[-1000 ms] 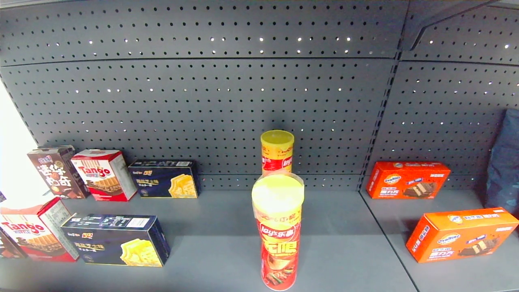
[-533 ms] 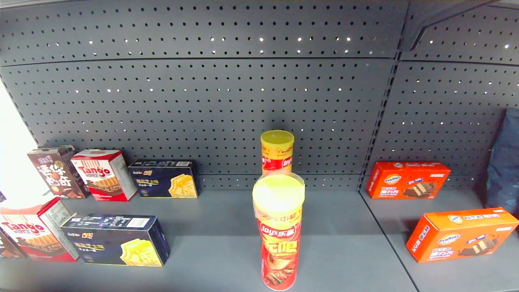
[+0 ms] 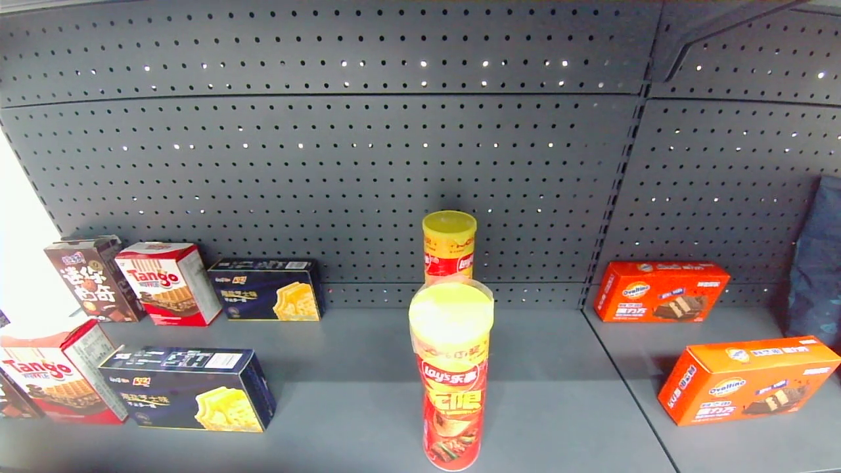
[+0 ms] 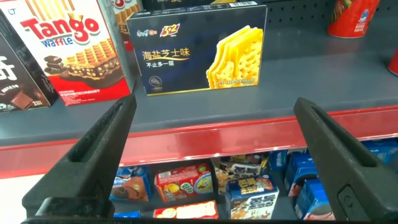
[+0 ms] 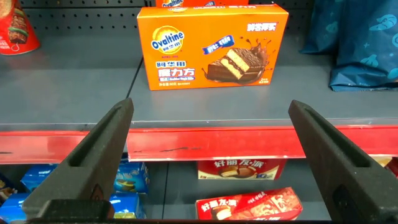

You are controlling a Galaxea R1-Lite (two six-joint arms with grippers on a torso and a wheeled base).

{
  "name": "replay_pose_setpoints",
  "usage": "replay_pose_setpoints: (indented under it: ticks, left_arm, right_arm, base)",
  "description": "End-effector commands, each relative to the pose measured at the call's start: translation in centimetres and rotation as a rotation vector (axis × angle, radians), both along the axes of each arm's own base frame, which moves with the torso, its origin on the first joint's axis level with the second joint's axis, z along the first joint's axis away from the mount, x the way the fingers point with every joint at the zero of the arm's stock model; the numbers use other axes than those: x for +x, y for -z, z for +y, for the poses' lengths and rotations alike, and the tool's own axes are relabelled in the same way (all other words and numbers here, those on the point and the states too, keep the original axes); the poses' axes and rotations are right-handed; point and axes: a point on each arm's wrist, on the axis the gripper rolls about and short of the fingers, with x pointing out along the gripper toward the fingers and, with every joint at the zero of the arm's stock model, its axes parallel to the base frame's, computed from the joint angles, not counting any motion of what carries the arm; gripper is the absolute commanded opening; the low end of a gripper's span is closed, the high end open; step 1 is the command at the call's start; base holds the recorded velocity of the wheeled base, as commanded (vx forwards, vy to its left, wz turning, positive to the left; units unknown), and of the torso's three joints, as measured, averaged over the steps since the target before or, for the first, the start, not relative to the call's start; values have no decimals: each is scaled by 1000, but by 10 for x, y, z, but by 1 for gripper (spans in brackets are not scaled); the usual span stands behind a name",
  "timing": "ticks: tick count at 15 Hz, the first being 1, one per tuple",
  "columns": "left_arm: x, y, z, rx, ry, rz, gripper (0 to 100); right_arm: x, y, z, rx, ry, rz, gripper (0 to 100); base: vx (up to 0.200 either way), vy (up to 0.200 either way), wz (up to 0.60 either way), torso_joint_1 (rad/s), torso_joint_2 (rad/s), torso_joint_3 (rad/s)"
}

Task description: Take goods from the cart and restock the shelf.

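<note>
Shelf [image 3: 341, 407] holds near chip can [image 3: 451, 374] upright at centre, far chip can [image 3: 449, 244] behind it, near navy box [image 3: 190, 387] left, near orange box [image 3: 746, 381] right. Left end effector [image 4: 216, 106] and right end effector [image 5: 211, 107] gape wide, empty, before the shelf edge.

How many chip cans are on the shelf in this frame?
2. The front chip can stands near the shelf's front edge, the rear chip can directly behind it by the pegboard. A smaller item between them could be hidden.
</note>
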Motion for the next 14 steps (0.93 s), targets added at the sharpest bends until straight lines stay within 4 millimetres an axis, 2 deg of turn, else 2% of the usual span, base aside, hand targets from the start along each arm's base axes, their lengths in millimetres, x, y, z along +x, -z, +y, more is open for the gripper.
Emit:
replay_pose_setpoints:
  ticks: [1, 2, 14]
  left_arm:
    - [0, 0, 0, 1, 0, 1, 100]
    - [0, 0, 0, 1, 0, 0, 100]
    - [0, 0, 0, -2, 0, 0, 100]
  right_arm:
    - [0, 0, 0, 0, 0, 2, 100]
    - [0, 0, 0, 0, 0, 3, 100]
    - [0, 0, 0, 0, 0, 2, 100]
  base:
    - [-200, 0, 0, 2, 2, -2]
    - [-200, 0, 0, -2, 2, 12]
    - [0, 0, 0, 0, 0, 0]
